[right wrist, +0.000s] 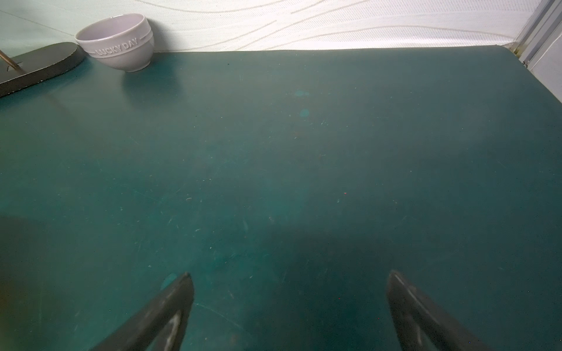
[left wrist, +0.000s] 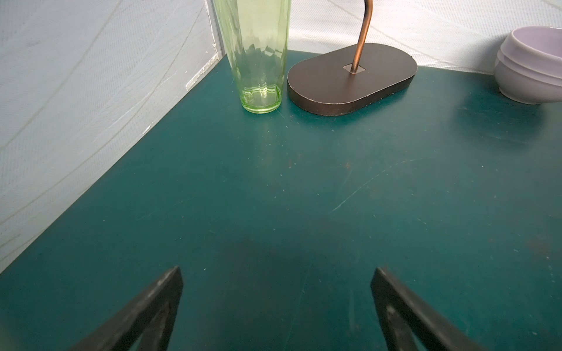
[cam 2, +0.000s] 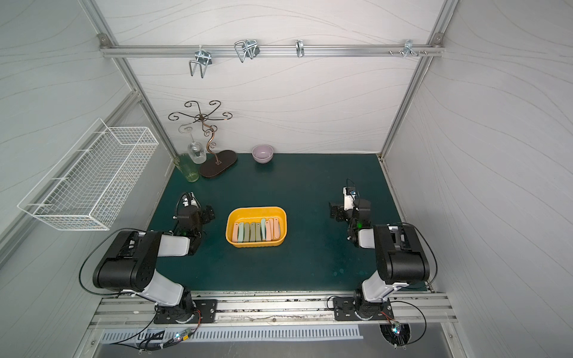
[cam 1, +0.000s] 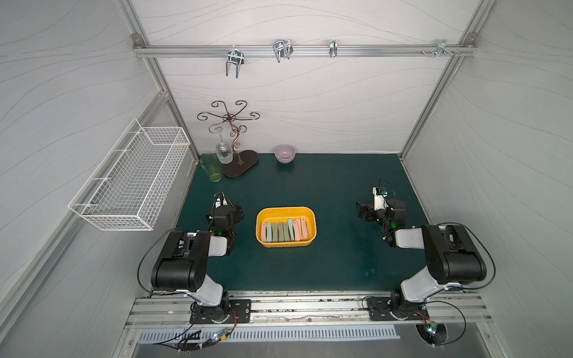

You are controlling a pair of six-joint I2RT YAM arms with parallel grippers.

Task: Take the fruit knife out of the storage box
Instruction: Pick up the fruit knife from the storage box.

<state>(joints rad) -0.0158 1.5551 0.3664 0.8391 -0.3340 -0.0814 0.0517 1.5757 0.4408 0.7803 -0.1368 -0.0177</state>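
Storage box [cam 1: 285,210] sits mid-worktop [cam 1: 310,272] btw the 2 arms. The fruit knives [cam 1: 283,232] are packed side by side inside, long axes running front-to-back. Left gripper [left wrist: 276,273] and right gripper [right wrist: 289,276] are both spread wide, empty, over bare worktop on either side of the box. Left looks nearer imo. Loads of room around, only the box walls get in the way.

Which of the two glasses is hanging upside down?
The clear wine glass, hanging bowl-down from the scrolled metal stand; the green tumbler stands upright.
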